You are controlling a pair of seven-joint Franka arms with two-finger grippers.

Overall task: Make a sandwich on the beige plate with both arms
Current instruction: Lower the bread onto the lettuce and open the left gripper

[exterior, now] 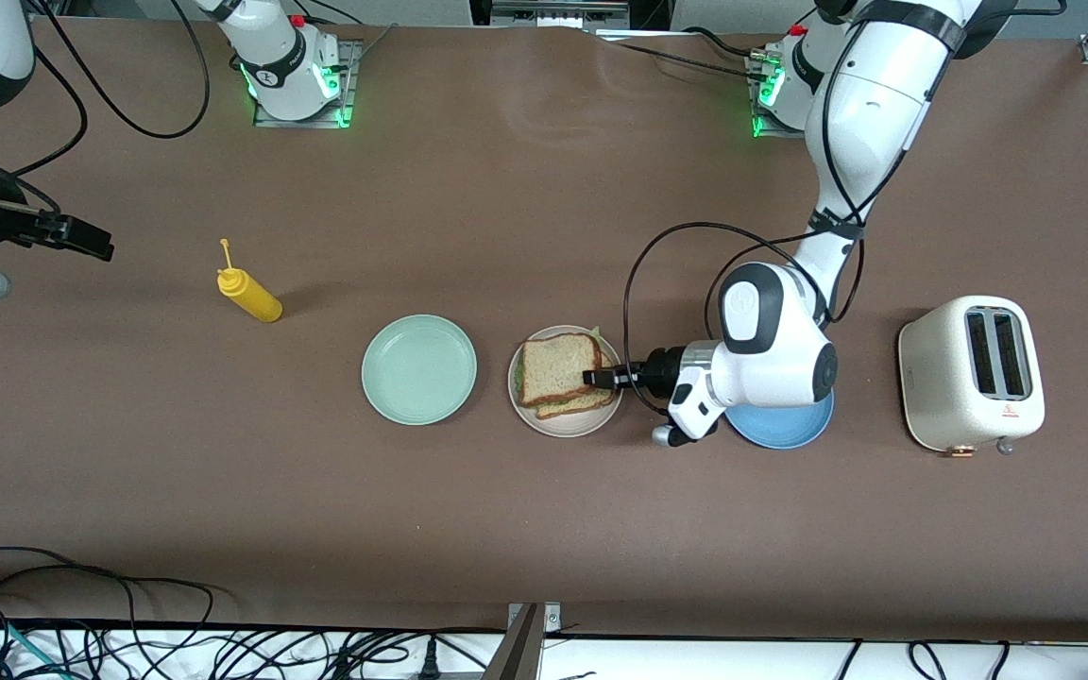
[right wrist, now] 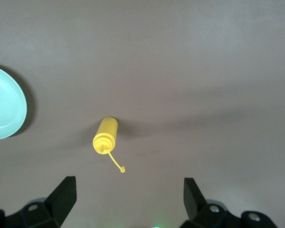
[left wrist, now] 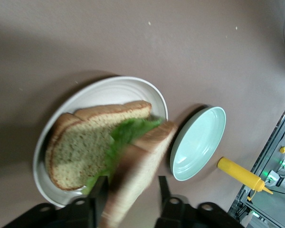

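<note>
The beige plate (exterior: 568, 427) (left wrist: 109, 92) holds the sandwich (exterior: 560, 370). A lower bread slice (left wrist: 80, 152) lies flat with green lettuce (left wrist: 128, 135) on it. The top slice (left wrist: 142, 161) is tilted and blurred, leaning over the lettuce. My left gripper (exterior: 598, 379) (left wrist: 132, 190) is at the plate's edge toward the left arm's end, open. The top slice stands between its fingers, close to one and clear of the other. My right gripper (exterior: 91, 241) (right wrist: 128, 199) waits open and empty, up over the right arm's end of the table.
A mint green plate (exterior: 419, 369) (left wrist: 197, 142) (right wrist: 4, 109) sits beside the beige one, toward the right arm's end. A yellow squeeze bottle (exterior: 249, 294) (right wrist: 106, 135) lies past it. A blue plate (exterior: 790, 430) lies under the left wrist, with a white toaster (exterior: 972, 373) beside it.
</note>
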